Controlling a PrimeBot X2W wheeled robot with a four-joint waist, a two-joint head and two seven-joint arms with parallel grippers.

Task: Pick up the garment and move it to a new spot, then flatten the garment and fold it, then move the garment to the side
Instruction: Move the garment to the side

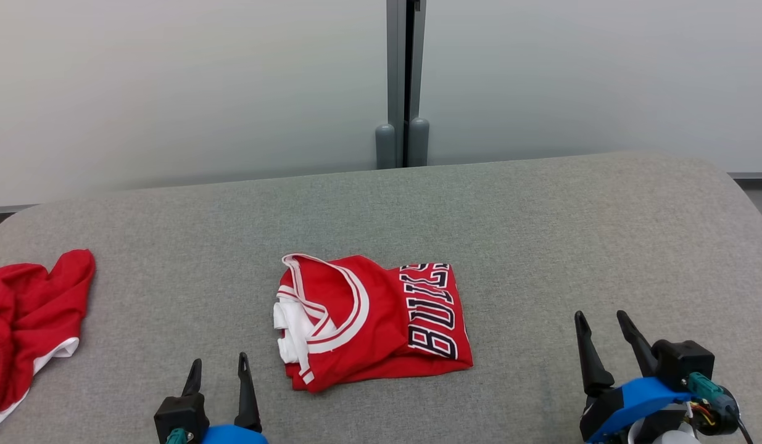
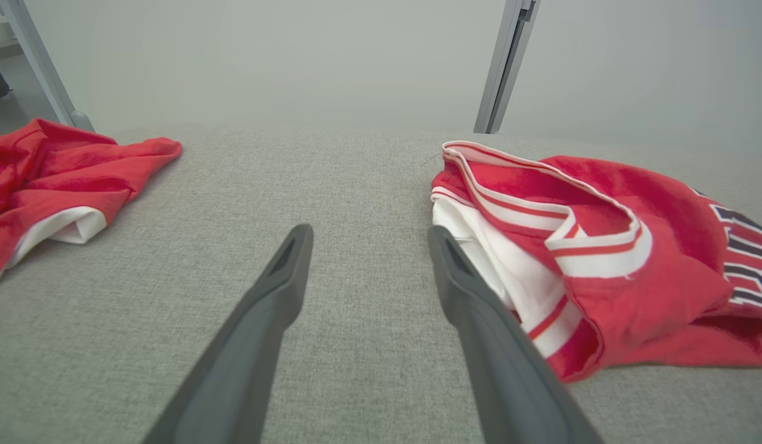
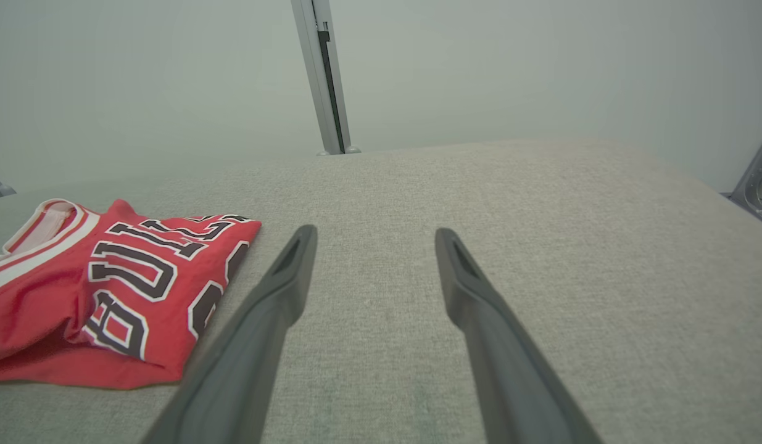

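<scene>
Now the jersey (image 1: pixel 381 320) is lying just right of the left gripper (image 1: pixel 220 359), farther from the right gripper (image 1: pixel 600 314); both are gaping, holding nothing.

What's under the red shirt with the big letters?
The red shirt lies on the grey table top. White cloth peeks out between its folds at the left edge. Anything else beneath it is covered by the shirt, so I can't tell.
</scene>
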